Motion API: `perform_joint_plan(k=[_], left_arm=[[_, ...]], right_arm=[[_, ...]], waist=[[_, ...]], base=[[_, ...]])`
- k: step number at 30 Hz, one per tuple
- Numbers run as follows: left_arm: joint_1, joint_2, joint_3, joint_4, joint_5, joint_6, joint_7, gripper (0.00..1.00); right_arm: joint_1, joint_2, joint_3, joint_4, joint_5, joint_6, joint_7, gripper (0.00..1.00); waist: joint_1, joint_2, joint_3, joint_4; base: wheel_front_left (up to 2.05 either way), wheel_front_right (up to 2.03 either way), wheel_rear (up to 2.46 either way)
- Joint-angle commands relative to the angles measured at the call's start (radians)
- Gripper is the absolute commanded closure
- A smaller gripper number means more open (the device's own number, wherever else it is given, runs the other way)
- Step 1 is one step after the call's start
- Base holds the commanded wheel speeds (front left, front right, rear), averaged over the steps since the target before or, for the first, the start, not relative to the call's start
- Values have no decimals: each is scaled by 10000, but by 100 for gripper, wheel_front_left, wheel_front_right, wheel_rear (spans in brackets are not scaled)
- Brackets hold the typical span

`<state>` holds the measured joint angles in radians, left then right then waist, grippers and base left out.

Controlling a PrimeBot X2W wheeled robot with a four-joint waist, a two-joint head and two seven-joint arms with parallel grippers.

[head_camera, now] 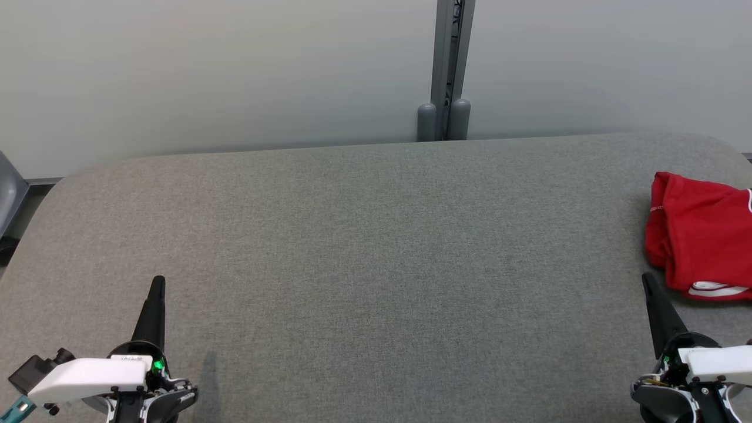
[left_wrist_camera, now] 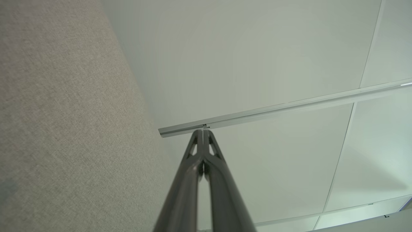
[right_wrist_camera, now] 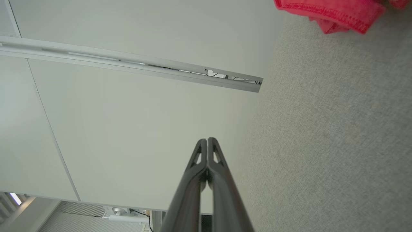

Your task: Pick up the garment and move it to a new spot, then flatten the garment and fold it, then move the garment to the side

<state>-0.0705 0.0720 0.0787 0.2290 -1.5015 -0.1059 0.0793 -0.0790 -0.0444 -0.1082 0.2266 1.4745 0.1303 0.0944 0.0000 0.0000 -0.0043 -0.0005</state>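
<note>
**L gripper** (head_camera: 157, 283): near edge of table (head_camera: 376, 235), left end. Fingers pressed tog., nothing held; the left wrist view shows tips meeting (left_wrist_camera: 203, 131).

**R gripper** (head_camera: 646, 278): near edge of table, right end. Fingers closed tight, empty; same in the right wrist view (right_wrist_camera: 207, 140). Tip is near the garment's near hem, not touching.

**Garment** (head_camera: 702, 235): red, folded bundle at table's right edge, about mid-depth; part cut off by frame. A stitched hem shows in the right wrist view (right_wrist_camera: 334, 11).
- Handling (est.): light, soft, limp knit. Will sag and drape once lifted, no stiffness to push against. Folded layers prob. come up tog.
- Hold (est.): pinch the stitched hem or the bundle's near-left corner, closest to R gripper. For flattening, both grippers at opp. corners.
- Markings: white trim (head_camera: 717, 289) at near hem. Small white mark on left fold, too small to read. No brand legible.

**Post** (head_camera: 447, 70): grey, upright, just behind table's far edge, approx. centre.

**Wall** (head_camera: 205, 70): pale panels beyond table's far edge. No writing.
</note>
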Motion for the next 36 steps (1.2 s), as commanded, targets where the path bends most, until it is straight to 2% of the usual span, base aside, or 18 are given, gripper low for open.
perform_joint_plan(k=[1, 20, 36], left_arm=[[-235, 1, 79, 7, -176, -99, 57, 100], [-473, -165, 324, 185, -1220, -286, 323, 100], [-440, -174, 333, 180, -1161, -283, 324, 100]], right_arm=[[-161, -94, -25, 10, 228, 7, 60, 100], [-376, -101, -69, 212, 1458, 7, 223, 100], [-349, -100, -65, 206, 1395, 7, 208, 100]], waist=[[0, 0, 5, 1], [0, 0, 74, 5], [0, 0, 74, 5]], base=[[0, 0, 0], [0, 0, 0], [0, 0, 0]])
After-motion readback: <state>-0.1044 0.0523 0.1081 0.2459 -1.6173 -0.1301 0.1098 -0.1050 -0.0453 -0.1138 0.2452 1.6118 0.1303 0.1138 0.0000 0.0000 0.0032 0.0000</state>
